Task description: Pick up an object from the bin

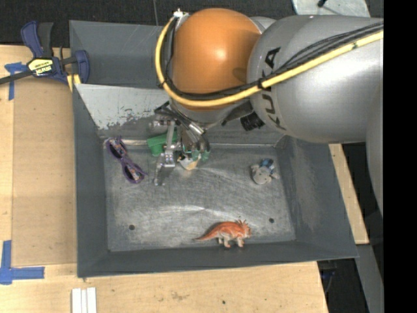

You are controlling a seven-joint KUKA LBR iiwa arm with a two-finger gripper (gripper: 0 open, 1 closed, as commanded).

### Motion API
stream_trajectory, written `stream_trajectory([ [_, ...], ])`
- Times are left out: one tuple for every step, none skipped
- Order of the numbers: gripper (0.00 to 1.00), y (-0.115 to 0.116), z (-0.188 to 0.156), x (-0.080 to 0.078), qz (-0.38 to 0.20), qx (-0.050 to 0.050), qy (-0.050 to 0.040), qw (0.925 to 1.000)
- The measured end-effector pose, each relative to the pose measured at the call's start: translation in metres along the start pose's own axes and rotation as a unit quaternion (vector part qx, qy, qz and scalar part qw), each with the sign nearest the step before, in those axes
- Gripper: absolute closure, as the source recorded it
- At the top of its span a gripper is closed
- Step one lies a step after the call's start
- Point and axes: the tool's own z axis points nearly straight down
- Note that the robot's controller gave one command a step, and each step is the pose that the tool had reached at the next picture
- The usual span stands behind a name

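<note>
Camera view: my arm (pixel 313 70) comes in from the right, with the orange wrist cover (pixel 212 51) and its yellow and black cables hanging over the back of the grey bin (pixel 91 194). My fingers (pixel 168 156) are down near the bin floor, at the back and left of centre, just under the cover. I cannot tell if they are apart or together, because the wrist hides their upper part and clutter sits round the tips. Closest things are a green piece (pixel 156 145), touching or just beside the fingers on the view's left, and a small pale round piece (pixel 189 164) just beside them on the right, with another green bit next to it. I cannot tell if either is between the fingers. Further left lie purple sunglasses (pixel 125 160), near the left wall and apart from the fingers. A small blue-and-grey object (pixel 262 173) sits on the floor to the right, well apart. An orange toy dinosaur (pixel 226 232), horned and upright, stands at the front edge of the floor, right of centre, well apart from the rest.
</note>
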Motion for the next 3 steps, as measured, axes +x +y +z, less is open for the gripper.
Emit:
stream_trajectory([
  [0.00,-0.019,0.050,-0.006,-0.016,-0.001,-0.0029,0.9999],
  [0.00,-0.024,0.112,-0.001,-0.063,0.000,-0.0016,0.9980],
  [0.00,-0.063,0.129,-0.011,-0.082,-0.001,0.0025,0.9967],
])
